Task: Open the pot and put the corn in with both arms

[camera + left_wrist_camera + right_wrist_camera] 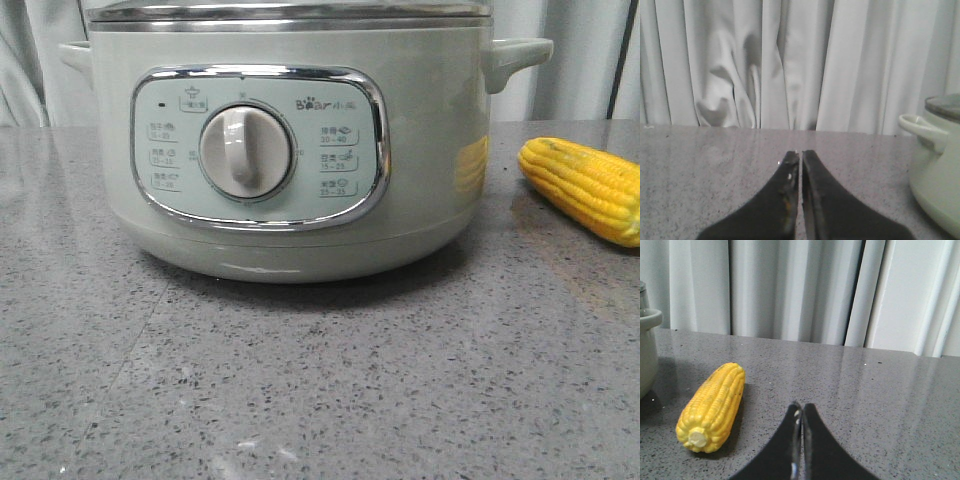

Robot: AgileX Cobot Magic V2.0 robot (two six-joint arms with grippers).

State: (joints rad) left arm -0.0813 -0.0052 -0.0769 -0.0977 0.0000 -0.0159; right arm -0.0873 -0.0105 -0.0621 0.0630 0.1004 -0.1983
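The pale-green pot [290,150] fills the middle of the front view, its cream dial facing me and its glass lid [290,12] closed on the steel rim. To its right on the grey table lies the yellow corn [590,185]. Neither arm shows in the front view. My left gripper [800,153] is shut with nothing in it, low over the table, with the pot [935,175] and its side handle off to one side. Empty too, my right gripper [801,405] is shut just beside the corn [712,406], apart from it.
White curtains [765,60] hang behind the speckled grey table [320,380]. A pot handle [650,319] shows at the edge of the right wrist view, beyond the corn.
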